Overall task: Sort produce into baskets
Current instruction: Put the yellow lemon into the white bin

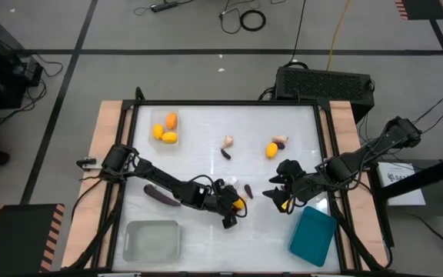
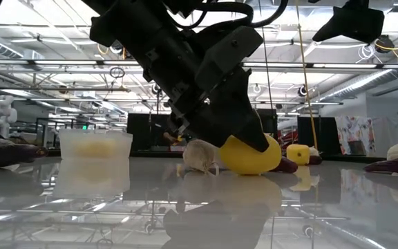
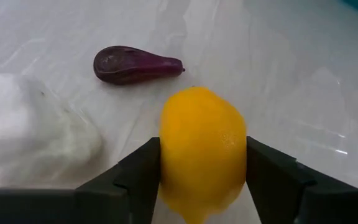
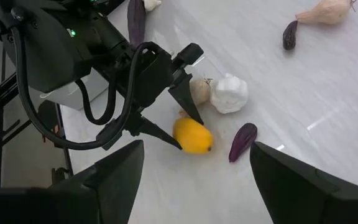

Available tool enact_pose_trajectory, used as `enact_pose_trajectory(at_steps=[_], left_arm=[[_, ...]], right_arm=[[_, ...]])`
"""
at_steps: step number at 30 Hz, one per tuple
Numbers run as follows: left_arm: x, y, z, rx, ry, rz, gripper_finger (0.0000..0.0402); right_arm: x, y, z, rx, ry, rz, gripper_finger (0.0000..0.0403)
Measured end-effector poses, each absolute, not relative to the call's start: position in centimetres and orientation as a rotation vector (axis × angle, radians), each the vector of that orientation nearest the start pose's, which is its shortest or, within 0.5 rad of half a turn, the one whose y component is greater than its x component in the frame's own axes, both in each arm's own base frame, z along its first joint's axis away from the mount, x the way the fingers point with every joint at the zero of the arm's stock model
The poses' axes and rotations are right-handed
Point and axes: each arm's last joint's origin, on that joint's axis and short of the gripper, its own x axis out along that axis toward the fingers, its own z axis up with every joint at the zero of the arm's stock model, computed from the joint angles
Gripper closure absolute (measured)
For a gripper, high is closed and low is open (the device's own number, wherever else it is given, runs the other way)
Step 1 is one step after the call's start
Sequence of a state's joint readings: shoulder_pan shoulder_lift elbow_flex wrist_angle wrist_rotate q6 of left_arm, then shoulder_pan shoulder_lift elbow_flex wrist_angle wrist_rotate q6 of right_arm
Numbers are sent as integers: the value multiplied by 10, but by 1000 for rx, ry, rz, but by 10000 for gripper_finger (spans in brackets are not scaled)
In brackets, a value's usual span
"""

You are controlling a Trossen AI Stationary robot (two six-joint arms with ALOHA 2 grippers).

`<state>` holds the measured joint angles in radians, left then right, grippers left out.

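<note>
My left gripper (image 1: pixel 235 209) is at the table's middle near side, shut on an orange-yellow fruit (image 3: pixel 201 155). Beside it lie a white bulb (image 3: pixel 36 137) and a tiny purple eggplant (image 3: pixel 135 64). My right gripper (image 1: pixel 277 194) hovers open and empty just to the right, looking at the same fruit (image 4: pixel 192 137). A long eggplant (image 1: pixel 162 195) lies under the left arm. The clear tray (image 1: pixel 154 119) at the far left holds orange-yellow fruits. The greyish tray (image 1: pixel 152 240) and the teal tray (image 1: pixel 314 235) stand at the near edge. My left gripper pinches the fruit's two opposite sides (image 3: pixel 166 155) between its two fingers (image 3: pixel 143 171). The fingers slant down at it from the table's left. In the low view the fruit's underside (image 2: pixel 251 169) rests on the table.
Farther back lie a beige bulb (image 1: pixel 228 141) with a tiny eggplant (image 1: pixel 225 153), and a yellow fruit (image 1: pixel 271 149) with another bulb (image 1: pixel 281 140). The two grippers are close together. A black box (image 1: pixel 323 83) stands behind the table.
</note>
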<state>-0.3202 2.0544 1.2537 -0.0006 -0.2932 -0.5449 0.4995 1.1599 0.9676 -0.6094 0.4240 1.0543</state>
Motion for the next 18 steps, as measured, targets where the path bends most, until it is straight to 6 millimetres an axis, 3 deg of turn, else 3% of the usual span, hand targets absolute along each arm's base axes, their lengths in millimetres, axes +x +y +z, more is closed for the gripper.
enact_pose_trajectory(at_steps=[10,18], left_arm=[[406,-126,142,-284,726,175,208],[400,-107,210,-288,594,158,209]], right_arm=[[209,101,290,652,665,-303,118],[209,101,290,652,665,-302,118]])
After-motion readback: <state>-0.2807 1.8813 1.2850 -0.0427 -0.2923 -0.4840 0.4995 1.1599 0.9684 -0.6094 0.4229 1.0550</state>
